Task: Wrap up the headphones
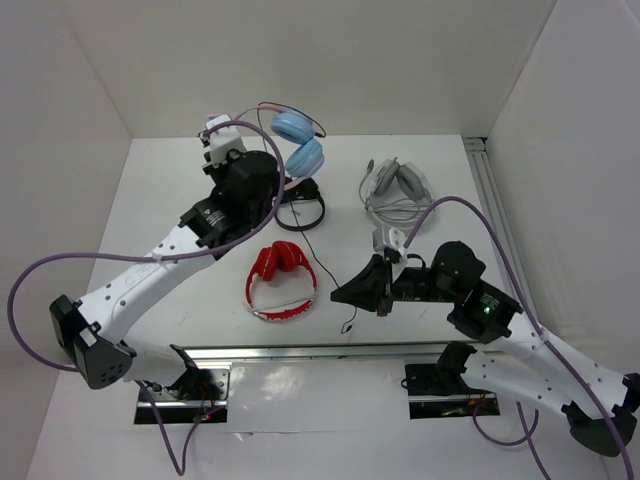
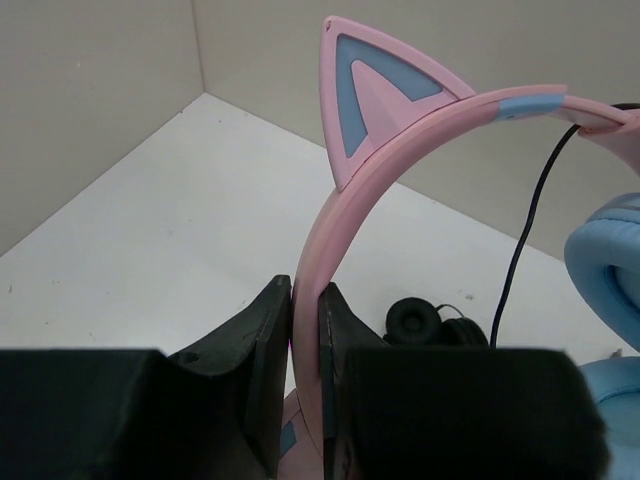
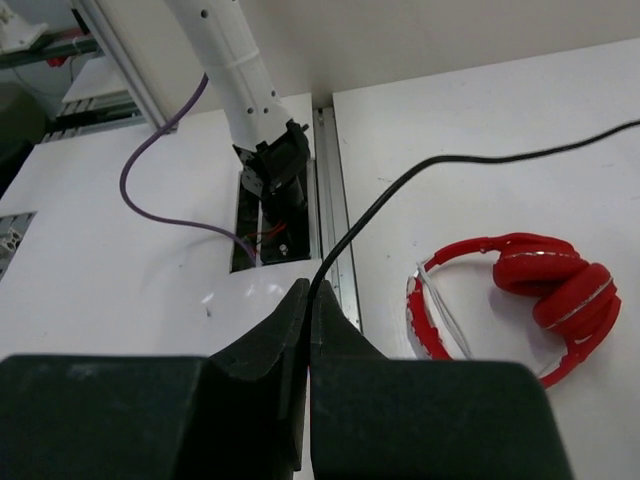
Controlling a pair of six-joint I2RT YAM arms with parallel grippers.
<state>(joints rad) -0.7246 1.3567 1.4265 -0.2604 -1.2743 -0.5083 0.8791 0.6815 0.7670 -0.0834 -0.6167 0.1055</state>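
Observation:
The headphones hang above the table at the back; their light blue ear cups (image 1: pixel 298 141) show beside my left wrist. In the left wrist view my left gripper (image 2: pixel 305 291) is shut on the pink headband (image 2: pixel 352 228), just below a cat ear (image 2: pixel 375 95), with a blue cup (image 2: pixel 608 262) at the right. The thin black cable (image 3: pixel 450 161) runs above the table into my right gripper (image 3: pixel 308 289), which is shut on it. From above, that right gripper (image 1: pixel 341 293) sits mid-table, right of the red pair.
A red pair of headphones (image 1: pixel 282 281) lies in front of centre. A grey-white pair (image 1: pixel 396 189) lies at the back right. A small black pair (image 1: pixel 301 207) rests under the lifted headphones. A metal rail (image 1: pixel 320 351) runs along the near edge.

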